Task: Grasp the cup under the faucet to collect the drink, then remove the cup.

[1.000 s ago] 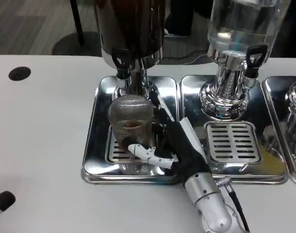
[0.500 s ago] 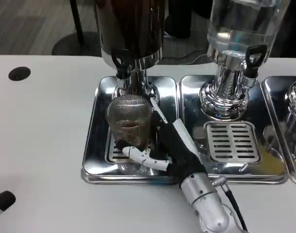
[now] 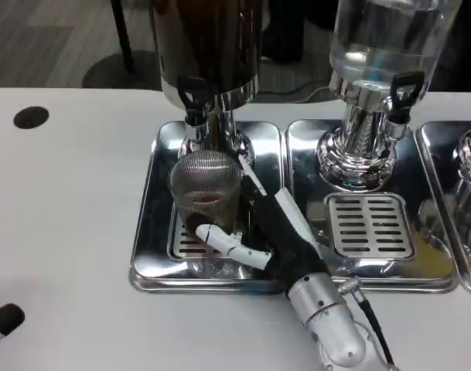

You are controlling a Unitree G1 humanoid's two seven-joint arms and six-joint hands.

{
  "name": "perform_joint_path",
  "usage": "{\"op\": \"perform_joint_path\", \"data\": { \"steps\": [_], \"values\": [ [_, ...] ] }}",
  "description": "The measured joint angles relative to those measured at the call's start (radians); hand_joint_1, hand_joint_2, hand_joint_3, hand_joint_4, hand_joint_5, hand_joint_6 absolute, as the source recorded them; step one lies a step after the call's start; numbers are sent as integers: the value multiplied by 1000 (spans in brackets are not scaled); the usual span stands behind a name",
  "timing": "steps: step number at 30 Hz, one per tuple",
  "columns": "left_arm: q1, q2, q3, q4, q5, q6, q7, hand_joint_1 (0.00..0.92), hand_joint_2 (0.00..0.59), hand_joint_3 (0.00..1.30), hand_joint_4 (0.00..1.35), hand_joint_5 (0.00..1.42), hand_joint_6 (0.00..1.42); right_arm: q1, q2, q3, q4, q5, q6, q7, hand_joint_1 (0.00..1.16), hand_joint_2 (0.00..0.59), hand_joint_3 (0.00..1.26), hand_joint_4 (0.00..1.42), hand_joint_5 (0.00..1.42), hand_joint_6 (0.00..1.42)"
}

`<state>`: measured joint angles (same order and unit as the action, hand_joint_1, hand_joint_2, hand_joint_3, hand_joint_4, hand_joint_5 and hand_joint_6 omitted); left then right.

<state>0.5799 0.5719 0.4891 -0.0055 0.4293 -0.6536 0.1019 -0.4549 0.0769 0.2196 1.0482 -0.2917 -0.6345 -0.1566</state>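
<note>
The left hand [image 3: 3, 321] is cut off at the lower left edge, so whether it is spread or curled cannot be told. The right hand [image 3: 258, 232] wraps its fingers around the ribbed clear glass cup [image 3: 206, 193], which stands on the slotted grille of the polished steel drip tray [image 3: 150, 232], under the black-handled faucet [image 3: 193, 99] of the dark drink dispenser [image 3: 208, 46]. A little brown liquid shows inside.

cup [image 3: 205, 189]: showing clear, finely ribbed glass with brown drink at the bottom
right hand [image 3: 262, 232]: showing white and black
left dispenser [image 3: 208, 46]: looking dark brown above chrome
right dispenser [image 3: 390, 39]: looking clear
trays [image 3: 154, 232]: gleaming mirror-silver
table [image 3: 65, 232]: showing plain white
</note>
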Motion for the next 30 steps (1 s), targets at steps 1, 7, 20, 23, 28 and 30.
{"op": "perform_joint_path", "data": {
  "steps": [1, 7, 20, 23, 28, 30],
  "values": [
    [0, 0, 0, 0, 0, 0, 0, 0, 37, 0, 0, 0, 0, 0, 0, 0, 0, 0, 0, 0, 546, 185, 0, 0, 0, 26],
    [-4, 0, 0, 0, 0, 3, 0, 0, 41, 0, 0, 0, 0, -1, -3, 2, 0, -6, 0, -1, 591, 194, 0, 0, 0, 10],
    [1, 0, 0, 0, 0, 8, 0, 0, 43, 0, 0, 0, 0, -42, 1, 24, 15, -55, 54, -71, 647, 195, 0, 0, 0, 27],
    [5, 0, 1, 0, -1, 8, 0, 0, 43, 0, 0, 0, 0, -59, 2, 27, 25, -58, 69, -89, 650, 196, 0, 0, 0, 27],
    [11, 0, 3, 0, -4, 8, 0, 0, 41, 0, 0, 0, 0, -74, 3, 29, 42, -57, 73, -97, 657, 198, 0, 0, 0, 28],
    [15, 0, 4, 0, -5, 8, 0, 0, 41, 0, 0, 0, 0, -78, 3, 29, 46, -57, 74, -101, 661, 200, 0, 0, 3, 37]
  ]
}}
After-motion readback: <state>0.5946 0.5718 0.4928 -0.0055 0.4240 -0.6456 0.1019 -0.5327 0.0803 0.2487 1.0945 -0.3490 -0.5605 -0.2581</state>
